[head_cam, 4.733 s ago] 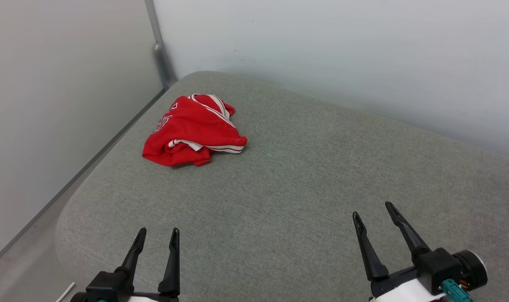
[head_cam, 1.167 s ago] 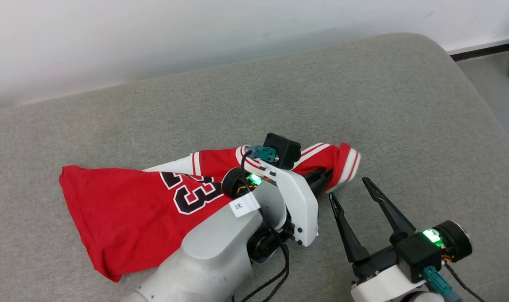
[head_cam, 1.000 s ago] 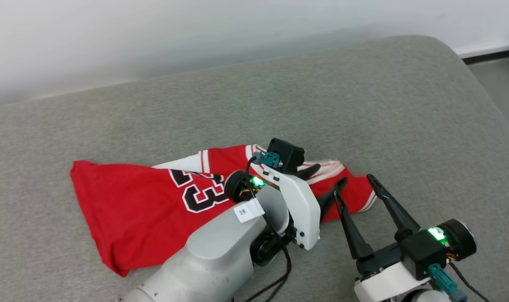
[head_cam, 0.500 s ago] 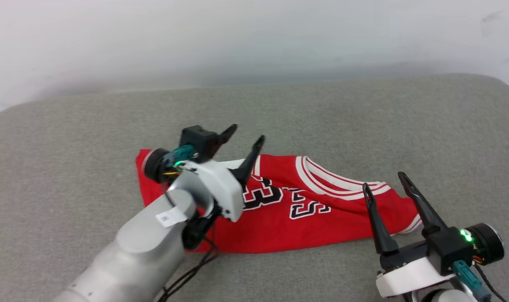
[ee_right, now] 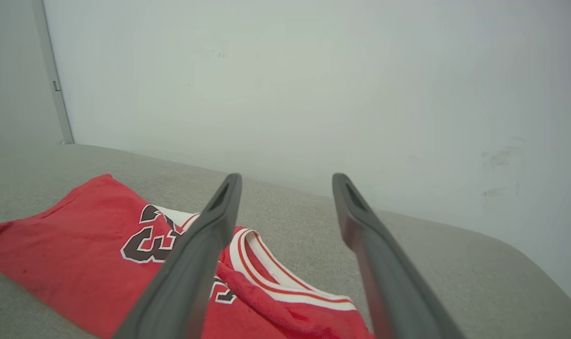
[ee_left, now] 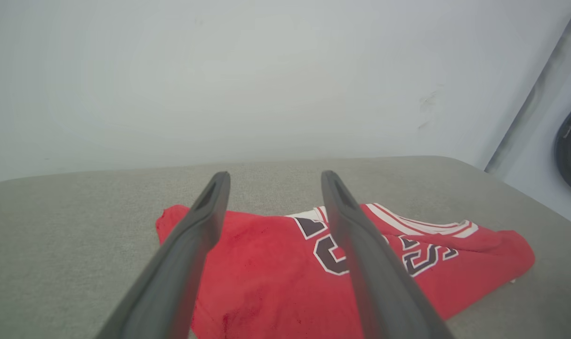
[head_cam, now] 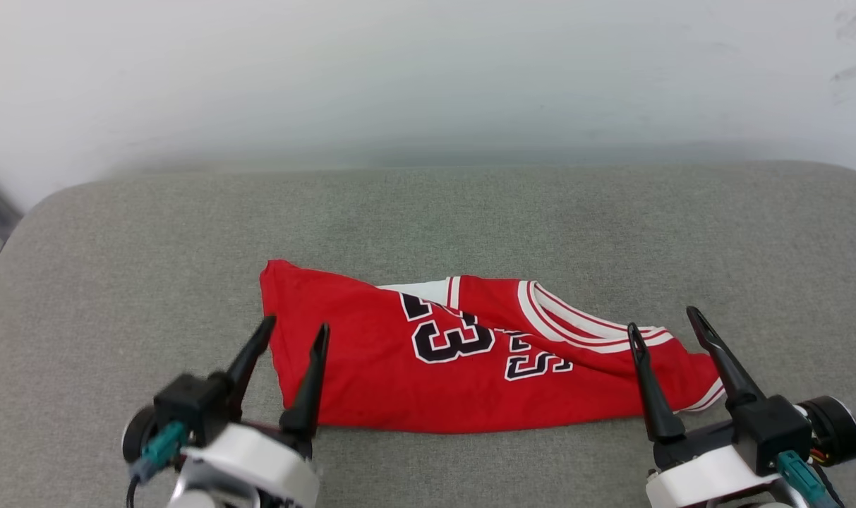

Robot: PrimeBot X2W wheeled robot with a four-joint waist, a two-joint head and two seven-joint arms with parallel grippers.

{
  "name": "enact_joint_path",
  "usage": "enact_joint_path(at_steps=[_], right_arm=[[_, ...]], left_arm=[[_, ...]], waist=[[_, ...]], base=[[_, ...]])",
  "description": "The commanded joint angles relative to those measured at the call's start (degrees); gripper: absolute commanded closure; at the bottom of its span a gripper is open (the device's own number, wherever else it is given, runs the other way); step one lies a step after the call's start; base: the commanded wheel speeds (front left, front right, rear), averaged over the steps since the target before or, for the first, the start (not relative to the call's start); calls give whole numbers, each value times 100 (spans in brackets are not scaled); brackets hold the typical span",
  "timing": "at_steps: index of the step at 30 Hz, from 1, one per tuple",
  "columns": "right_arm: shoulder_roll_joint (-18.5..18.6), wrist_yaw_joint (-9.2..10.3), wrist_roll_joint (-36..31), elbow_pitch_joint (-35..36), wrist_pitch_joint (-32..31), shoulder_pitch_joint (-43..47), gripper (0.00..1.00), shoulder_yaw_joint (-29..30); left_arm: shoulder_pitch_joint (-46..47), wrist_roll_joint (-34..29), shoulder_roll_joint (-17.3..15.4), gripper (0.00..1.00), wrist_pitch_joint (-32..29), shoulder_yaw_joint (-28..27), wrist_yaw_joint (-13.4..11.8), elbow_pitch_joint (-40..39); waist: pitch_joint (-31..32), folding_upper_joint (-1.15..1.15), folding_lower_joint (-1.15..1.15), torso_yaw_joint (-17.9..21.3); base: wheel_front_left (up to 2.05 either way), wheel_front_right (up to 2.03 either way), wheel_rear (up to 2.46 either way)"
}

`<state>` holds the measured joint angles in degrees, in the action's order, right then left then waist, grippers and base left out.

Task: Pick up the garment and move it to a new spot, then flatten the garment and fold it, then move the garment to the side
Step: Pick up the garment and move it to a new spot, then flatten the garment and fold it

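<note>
Garment point(head_cam: 470, 367) lies on the grey cushion point(head_cam: 428, 212), bunched and partly doubled over, about midway between the front edge and the wall point(head_cam: 428, 70). Its long axis runs left to right, across the line of both arms. The plain red end is at the left, the collar and striped trim at the right, and the number 23 faces up near the middle.

Left gripper point(head_cam: 296, 324) sits at the red end. In the head view its inner finger overlaps the garment's left edge, but contact cannot be told. Right gripper point(head_cam: 662, 319) sits at the collar end, its inner finger crossing the fabric there in the same view.

Both pairs of fingers are spread wide and hold nothing. The wrist views show bare fabric between and beyond them.

Judgement: the garment is set down at the new spot and flattening is next. Each arm is nearest its own end, which suits a grasp at both ends and a pull apart along the axis.
</note>
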<state>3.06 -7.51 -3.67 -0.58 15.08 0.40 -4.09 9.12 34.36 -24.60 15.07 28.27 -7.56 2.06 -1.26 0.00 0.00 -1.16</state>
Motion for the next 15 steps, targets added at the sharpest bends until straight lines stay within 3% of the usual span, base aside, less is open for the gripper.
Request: enact_joint_path(at_steps=[1, 9, 15], right_arm=[[30, 4, 20, -7, 12, 86, 0, 32], [53, 4, 34, 15, 13, 138, 0, 68], [60, 4, -14, 37, 12, 137, 0, -19]], left_arm=[[-261, -79, 64, 0, 14, -113, 11, -105], [-1024, -297, 403, 0, 14, -324, 176, -67], [-711, -493, 269, 0, -482, -77, 218, 153]], waist=[[29, 0, 0, -11], [50, 0, 0, -40], [-81, 0, 0, -21]], base=[[0, 0, 0], [0, 0, 0], [0, 0, 0]])
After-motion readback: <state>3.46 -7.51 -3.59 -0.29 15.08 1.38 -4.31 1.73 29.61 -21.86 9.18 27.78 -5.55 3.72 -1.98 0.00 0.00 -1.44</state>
